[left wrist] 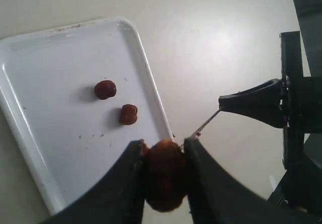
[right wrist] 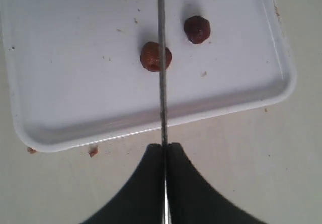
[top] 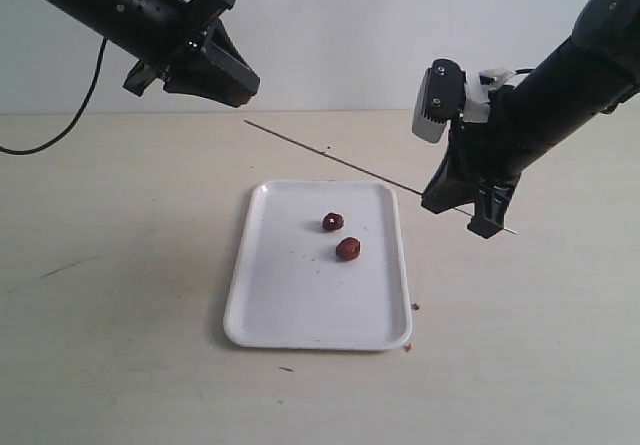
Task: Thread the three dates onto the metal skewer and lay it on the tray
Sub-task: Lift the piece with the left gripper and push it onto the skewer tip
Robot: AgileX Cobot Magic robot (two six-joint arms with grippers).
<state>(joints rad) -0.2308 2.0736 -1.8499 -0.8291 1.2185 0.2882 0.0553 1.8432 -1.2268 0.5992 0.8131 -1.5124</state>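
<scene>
We find the tray [top: 300, 315] nearest, lying flat on the table [top: 110, 325], with brown crumbs [top: 408, 346] on the table just beside its near right corner. Two dates rest on the tray's far half, apart from each other: one date [top: 333, 222] sits farther back, the other date [top: 348, 249] nearer and slightly right. The third date [left wrist: 165, 176] is off the tray, raised above the table, pinched between the jaws of the left gripper [left wrist: 163, 144], which are drawn narrow upon it. The right gripper [right wrist: 164, 148] has its jaws pressed together on the metal skewer [top: 340, 160], held clear of the table. The skewer slants over the tray's far right corner, its free tip pointing toward the left gripper. Tip and third date are near; we cannot tell whether they touch.
</scene>
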